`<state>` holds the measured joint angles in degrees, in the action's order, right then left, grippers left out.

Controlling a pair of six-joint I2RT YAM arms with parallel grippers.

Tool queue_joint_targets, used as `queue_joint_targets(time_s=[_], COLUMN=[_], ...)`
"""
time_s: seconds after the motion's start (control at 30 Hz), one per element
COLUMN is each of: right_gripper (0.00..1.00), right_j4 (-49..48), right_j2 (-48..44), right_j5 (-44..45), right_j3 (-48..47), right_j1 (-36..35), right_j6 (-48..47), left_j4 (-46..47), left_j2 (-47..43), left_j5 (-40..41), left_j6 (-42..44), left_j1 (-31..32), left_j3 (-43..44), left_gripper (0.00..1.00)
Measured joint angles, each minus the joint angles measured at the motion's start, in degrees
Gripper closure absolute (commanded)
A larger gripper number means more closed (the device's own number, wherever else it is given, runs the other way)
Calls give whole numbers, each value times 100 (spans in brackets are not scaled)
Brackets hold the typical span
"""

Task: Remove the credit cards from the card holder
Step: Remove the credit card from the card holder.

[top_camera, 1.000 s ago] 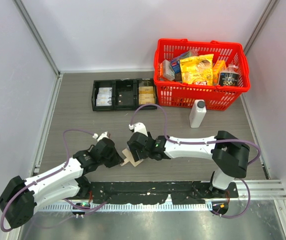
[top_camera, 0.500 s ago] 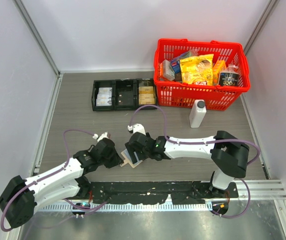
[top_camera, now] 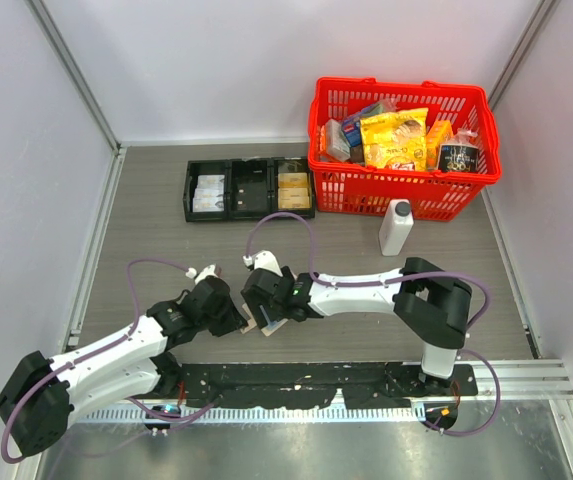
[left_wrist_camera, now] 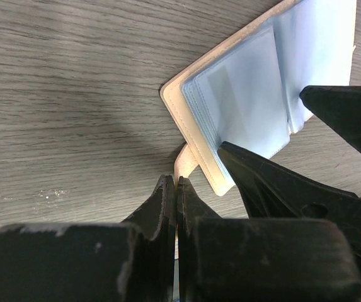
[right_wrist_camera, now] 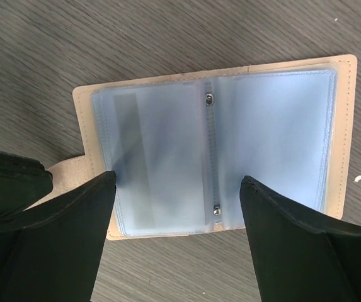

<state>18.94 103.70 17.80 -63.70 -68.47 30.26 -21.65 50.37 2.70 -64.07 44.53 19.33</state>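
Card holder (right_wrist_camera: 268, 126) lies open on your counter (right_wrist_camera: 73, 44), blue sleeves (right_wrist_camera: 161, 157) up. Your left pincer (left_wrist_camera: 176, 184) is clamped on its snap tab (left_wrist_camera: 185, 165); your right pincer (right_wrist_camera: 177, 182) hangs spread over it.

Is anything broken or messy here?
Nothing stands out. The card holder lies open and flat on the table. The left gripper pinches its snap tab, and the right gripper is open over it. The white bottle stands upright by the red basket.
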Motion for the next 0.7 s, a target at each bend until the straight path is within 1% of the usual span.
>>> queue_joint_targets(time_s=[0.17,0.43,0.6,0.7], right_gripper=[17,23,27,27], right_j4=[87,345,629,774], right_j2=[28,26,-20,-129], right_j5=[197,544,999,1185], right_j3=[-52,-149,-179,-179], right_j1=[-11,-48,-42,-28], right_j6=[2,17,11,0], left_j4=[-4,-4,-61,-111], left_j2=[-52,-103,-166,-170], left_j5=[-15,-68,-103,-125], left_j6=[2,2,4,9], left_j1=[0,0,0,0], left_j3=[-7,-7,-13,-33], left_gripper=[100,100,100,100])
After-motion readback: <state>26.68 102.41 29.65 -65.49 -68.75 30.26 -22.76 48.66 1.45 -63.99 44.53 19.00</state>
